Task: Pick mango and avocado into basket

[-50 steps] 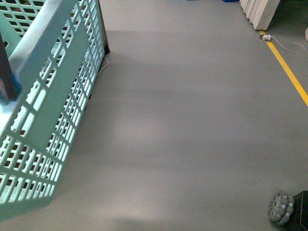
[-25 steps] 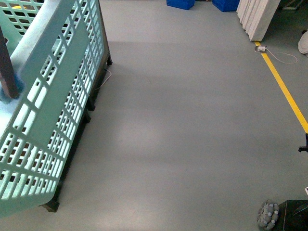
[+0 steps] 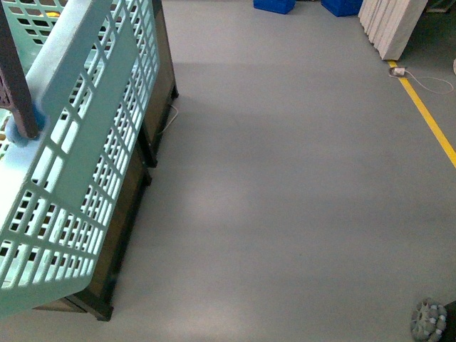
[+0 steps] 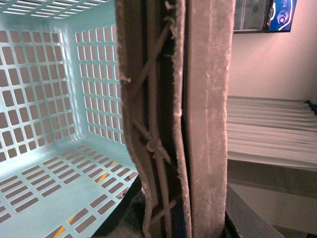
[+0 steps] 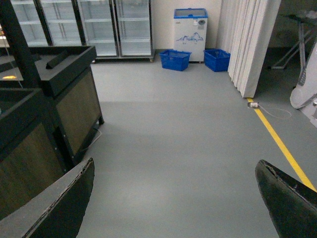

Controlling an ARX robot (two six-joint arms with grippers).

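Right gripper (image 5: 174, 166): two black, blade-like fingers (image 5: 62, 206) at lower left and lower right of the right wrist frame, curved inward, edges scuffed pale and frayed.

No text, label or number can be read anywhere.

- The grey floor (image 3: 285, 178) is smooth and runs across the whole room.
- A yellow line (image 3: 427, 117) is painted along its right side.
- A dark display stand (image 5: 69, 109) rests on it at left.
- Two blue crates (image 5: 175, 59) sit by the far wall, beside a white chest freezer (image 5: 190, 27).
- A white plug (image 3: 399, 71) lies at the line's far end.
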